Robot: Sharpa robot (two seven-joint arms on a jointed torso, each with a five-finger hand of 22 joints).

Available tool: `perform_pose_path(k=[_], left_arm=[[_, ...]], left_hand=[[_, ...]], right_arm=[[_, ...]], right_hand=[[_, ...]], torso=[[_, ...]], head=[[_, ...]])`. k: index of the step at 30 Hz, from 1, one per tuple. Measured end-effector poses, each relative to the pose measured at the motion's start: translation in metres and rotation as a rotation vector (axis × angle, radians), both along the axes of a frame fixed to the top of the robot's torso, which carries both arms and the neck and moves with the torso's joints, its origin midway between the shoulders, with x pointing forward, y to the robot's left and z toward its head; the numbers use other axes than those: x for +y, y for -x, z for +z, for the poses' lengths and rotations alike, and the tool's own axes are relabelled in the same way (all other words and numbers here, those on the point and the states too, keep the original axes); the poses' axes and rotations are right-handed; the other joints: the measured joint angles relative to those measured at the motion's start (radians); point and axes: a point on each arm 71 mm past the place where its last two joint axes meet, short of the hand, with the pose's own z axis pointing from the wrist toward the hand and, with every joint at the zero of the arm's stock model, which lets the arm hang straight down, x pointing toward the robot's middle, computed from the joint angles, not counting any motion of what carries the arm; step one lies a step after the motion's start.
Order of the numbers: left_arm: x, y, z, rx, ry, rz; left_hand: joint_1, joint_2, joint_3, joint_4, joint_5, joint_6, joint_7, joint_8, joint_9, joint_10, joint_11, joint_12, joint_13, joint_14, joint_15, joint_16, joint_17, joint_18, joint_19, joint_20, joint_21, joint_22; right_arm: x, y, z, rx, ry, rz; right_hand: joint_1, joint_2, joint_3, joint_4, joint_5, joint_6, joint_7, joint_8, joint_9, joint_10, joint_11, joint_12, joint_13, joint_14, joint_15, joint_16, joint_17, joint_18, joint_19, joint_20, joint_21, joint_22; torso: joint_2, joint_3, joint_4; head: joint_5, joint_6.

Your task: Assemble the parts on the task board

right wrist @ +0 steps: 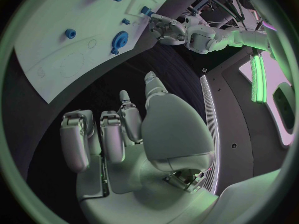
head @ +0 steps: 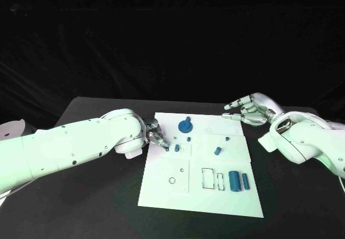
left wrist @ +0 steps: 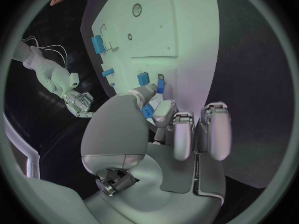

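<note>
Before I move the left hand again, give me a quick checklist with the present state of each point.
1. Left hand holds a small blue part: ok.
2. Left hand over the task board edge: ok.
3. Part lined up with its slot: cannot tell.
4. Right hand holding nothing, fingers apart: ok.
5. Right hand off the blue gear: ok.
6. Blue cylinder lying clear of both hands: ok.

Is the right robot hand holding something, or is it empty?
Empty. The right robot hand hovers beside the task board, fingers apart, nothing between them in head or wrist view.
</note>
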Motion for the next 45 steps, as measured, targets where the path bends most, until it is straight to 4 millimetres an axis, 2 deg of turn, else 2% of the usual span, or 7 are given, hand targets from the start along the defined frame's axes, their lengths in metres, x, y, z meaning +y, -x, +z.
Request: perform_pose_path(k=[7, 24, 33, 36, 38, 40, 45], left_arm=[[-0.001, 0.0, 0.0, 0.001, -0.021, -0.016], [-0.008, -0.001, -0.001, 0.01, -0.056, -0.049], [-0.008, -0.001, -0.001, 0.017, -0.068, -0.06], [-0.009, -0.001, -0.001, 0.018, -0.072, -0.064], [-0.01, -0.001, -0.001, 0.02, -0.075, -0.068], [-0.011, -0.002, -0.001, 0.021, -0.078, -0.069], [-0.012, -0.003, -0.002, 0.024, -0.083, -0.071]], left_hand=[[-0.009, -0.008, 0.003, -0.003, 0.023, 0.007, -0.003, 0.003, 0.001, 0.0, 0.0, 0.0, 0.0, -0.002, -0.002, 0.0, 0.0, 0.0, 0.0, 0.0, 0.0, 0.0], [-0.02, -0.02, 0.02, -0.02, 0.029, 0.007, -0.003, 0.007, 0.006, 0.003, -0.003, 0.0, 0.001, -0.004, -0.003, 0.0, 0.0, 0.0, 0.0, 0.0, 0.0, 0.0], [-0.022, -0.021, 0.022, -0.022, 0.043, 0.007, -0.003, 0.007, 0.005, 0.003, -0.003, 0.0, -0.001, -0.004, -0.003, 0.0, 0.0, 0.0, 0.003, -0.003, 0.0, 0.0], [-0.028, -0.015, 0.022, -0.022, 0.059, 0.007, -0.003, 0.008, 0.006, 0.003, -0.003, 0.0, -0.001, -0.004, -0.003, 0.0, 0.0, 0.0, 0.004, -0.004, 0.0, 0.0], [-0.041, -0.015, 0.022, -0.022, 0.104, 0.007, -0.003, 0.019, 0.01, 0.003, -0.003, -0.002, -0.003, -0.001, -0.006, 0.0, 0.0, 0.0, 0.004, -0.004, 0.0, 0.0], [-0.047, -0.018, 0.022, -0.022, 0.129, 0.007, -0.003, 0.022, 0.014, 0.004, -0.004, -0.008, -0.008, 0.0, -0.007, 0.0, 0.0, 0.0, 0.004, -0.004, 0.0, 0.0], [-0.076, -0.007, 0.025, -0.025, 0.14, 0.009, -0.002, 0.033, 0.022, 0.014, -0.011, -0.004, 0.005, -0.002, -0.01, 0.0, 0.0, 0.0, 0.0, -0.007, 0.0, 0.0]], right_arm=[[0.0, 0.0, 0.0, 0.0, 0.0, 0.0], [0.0, 0.0, 0.0, 0.001, -0.001, 0.001], [0.0, 0.001, 0.0, 0.002, -0.001, 0.001], [0.0, 0.001, 0.0, 0.002, -0.001, 0.001], [0.0, 0.001, 0.0, 0.002, -0.001, 0.001], [0.0, 0.001, 0.0, 0.002, -0.001, 0.001], [0.0, 0.001, 0.0, 0.002, -0.001, 0.002]], right_hand=[[0.0, 0.0, 0.0, 0.0, 0.0, 0.0, 0.0, 0.0, 0.0, 0.0, 0.0, 0.0, 0.0, 0.0, 0.0, 0.0, 0.0, 0.0, 0.0, 0.0, 0.0, 0.001], [0.0, 0.0, -0.009, 0.0, 0.0, 0.0, 0.0, 0.0, 0.001, 0.0, 0.0, 0.0, 0.0, 0.0, 0.0, 0.0, 0.001, 0.0, 0.0, 0.0, 0.0, 0.001], [0.0, 0.0, -0.009, 0.0, 0.0, 0.002, 0.002, 0.0, 0.001, 0.0, 0.0, 0.0, 0.0, 0.0, 0.0, 0.0, 0.001, 0.0, 0.0, 0.0, 0.0, 0.001], [0.0, 0.0, -0.008, 0.0, 0.0, 0.004, 0.004, 0.0, 0.001, 0.0, 0.0, 0.0, 0.0, 0.0, 0.0, 0.0, 0.001, 0.0, 0.0, 0.0, 0.0, 0.0], [0.0, 0.0, -0.008, 0.0, 0.0, 0.004, 0.004, 0.0, 0.001, 0.0, 0.0, 0.0, 0.0, 0.0, 0.0, 0.0, 0.0, 0.0, 0.0, 0.0, 0.0, 0.0], [0.0, 0.0, -0.008, 0.0, 0.0, 0.004, 0.004, 0.0, 0.001, 0.0, 0.0, 0.0, 0.0, 0.0, 0.0, 0.0, 0.0, 0.0, 0.0, 0.0, 0.0, 0.0], [0.0, 0.0, -0.008, 0.0, 0.0, 0.004, 0.004, 0.0, 0.001, 0.0, 0.0, 0.0, 0.0, 0.0, 0.0, 0.0, 0.0, 0.0, 0.0, 0.0, 0.0, 0.0]], torso=[[0.0, 0.0001, -0.0001], [0.0, 0.0003, 0.0001], [0.0, 0.0007, 0.0004], [-0.001, 0.0007, 0.0008], [-0.001, 0.0007, 0.0008], [-0.001, 0.0005, 0.0008], [-0.001, 0.0004, 0.0008]], head=[[0.0, -0.002], [0.002, -0.007], [0.0, -0.007], [0.0, -0.007], [0.0, -0.007], [0.0, -0.007], [0.0, -0.008]])
